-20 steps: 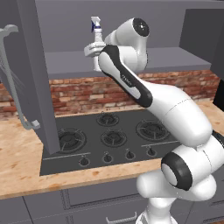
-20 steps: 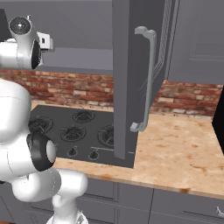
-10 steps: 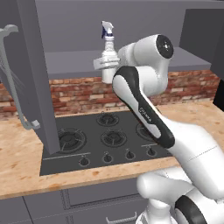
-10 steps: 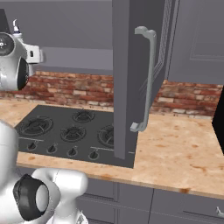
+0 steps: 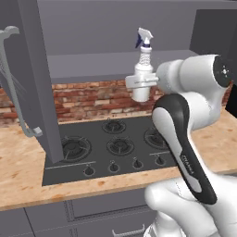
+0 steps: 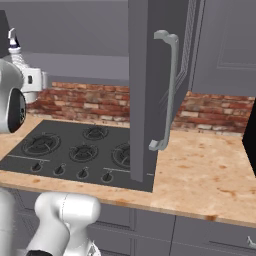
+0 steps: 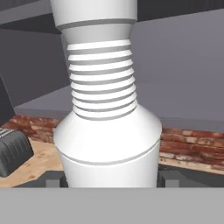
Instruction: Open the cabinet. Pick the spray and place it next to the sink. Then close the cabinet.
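Observation:
The spray (image 5: pixel 143 69) is a pale ribbed bottle with a blue nozzle, held upright in the air above the back of the cooktop. My gripper (image 5: pixel 140 86) is shut on the bottle's lower body. In the right base view the spray (image 6: pixel 15 49) rises above the gripper (image 6: pixel 31 80) at the far left. The hand view shows the spray (image 7: pixel 107 131) up close between my fingertips (image 7: pixel 52 179). The cabinet (image 5: pixel 115 32) stands open, its left door (image 5: pixel 34 78) and right door (image 6: pixel 150 90) both swung out, each with a silver bar handle (image 6: pixel 167 90).
A black cooktop (image 5: pixel 111 146) with several knobs sits in the wooden counter (image 6: pixel 200 175) under the cabinet. A brick backsplash (image 5: pixel 88 99) runs behind it. Grey drawers (image 5: pixel 92 210) are below the counter. The open doors jut out over the counter on both sides.
My arm has swung right and a little down, carrying the spray away from the cabinet shelf and out over the cooktop. The doors have stayed open.

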Controlling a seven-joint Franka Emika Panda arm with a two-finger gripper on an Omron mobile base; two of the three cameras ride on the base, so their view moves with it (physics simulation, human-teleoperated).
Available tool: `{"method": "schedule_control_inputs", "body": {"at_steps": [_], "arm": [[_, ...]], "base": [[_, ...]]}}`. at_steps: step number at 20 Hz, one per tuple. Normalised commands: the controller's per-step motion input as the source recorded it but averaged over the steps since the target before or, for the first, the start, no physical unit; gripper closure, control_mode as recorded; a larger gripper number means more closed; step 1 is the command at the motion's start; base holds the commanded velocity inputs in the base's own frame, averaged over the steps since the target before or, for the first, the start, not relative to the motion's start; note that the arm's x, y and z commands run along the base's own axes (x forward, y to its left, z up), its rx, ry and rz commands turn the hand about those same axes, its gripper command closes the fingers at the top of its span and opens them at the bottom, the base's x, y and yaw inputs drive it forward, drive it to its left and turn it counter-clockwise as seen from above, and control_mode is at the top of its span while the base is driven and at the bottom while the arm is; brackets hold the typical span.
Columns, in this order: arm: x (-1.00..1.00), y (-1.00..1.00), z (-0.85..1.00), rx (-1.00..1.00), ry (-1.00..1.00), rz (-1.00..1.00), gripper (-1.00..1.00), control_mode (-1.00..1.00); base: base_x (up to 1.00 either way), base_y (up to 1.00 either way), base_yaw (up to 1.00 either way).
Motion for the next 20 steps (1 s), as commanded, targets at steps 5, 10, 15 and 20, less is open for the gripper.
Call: {"method": "schedule_control_inputs", "body": {"at_steps": [5,10,15,20], "arm": [[-0.72,-0.42,0.26,0.00,0.00,-0.03,1.00,-1.00],[-0.20,-0.52,0.22,0.00,0.05,-0.02,1.00,-1.00],[-0.02,-0.43,0.01,0.00,0.08,-0.02,1.00,-1.00],[0.00,0.00,0.00,0.00,0.00,0.00,1.00,-1.00]], "base": [[0.00,0.00,0.00],[0.00,0.00,0.00],[0.00,0.00,0.00],[0.00,0.00,0.00]]}}
